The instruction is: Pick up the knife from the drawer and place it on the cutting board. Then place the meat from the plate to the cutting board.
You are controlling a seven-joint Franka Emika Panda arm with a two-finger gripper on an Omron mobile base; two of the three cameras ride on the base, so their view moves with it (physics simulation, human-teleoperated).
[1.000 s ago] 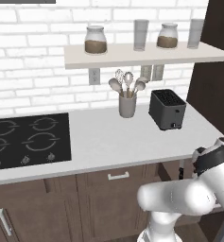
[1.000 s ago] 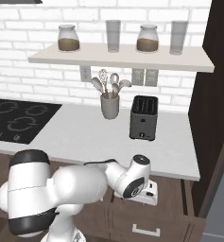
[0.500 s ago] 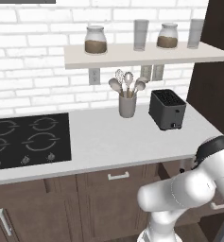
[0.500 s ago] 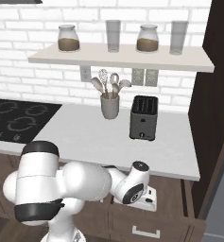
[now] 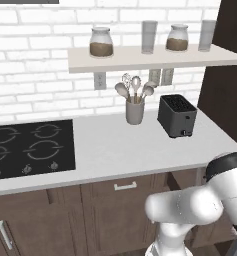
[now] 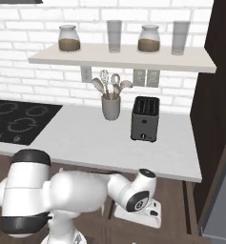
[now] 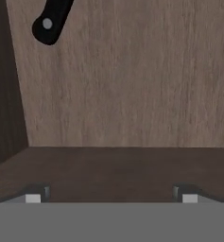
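Knife [image 7: 51, 21]: one black handle end lies on the drawer [image 7: 132, 85] floor, ahead and left of the claw [image 7: 111, 197]. Two fingertips [image 7: 34, 197] stand wide apart, holding nothing, near the drawer's wall.

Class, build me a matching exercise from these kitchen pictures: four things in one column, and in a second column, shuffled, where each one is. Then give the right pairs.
Things:
1. toaster
2. utensil holder
3. knife handle
4. stovetop

Places:
A. on the wooden drawer floor, at the top left of the hand view
B. set into the counter's left end
C. on the counter, right of the utensil holder
D. on the counter below the shelf, holding spoons and a whisk

Pairs: 1-C, 2-D, 3-A, 4-B
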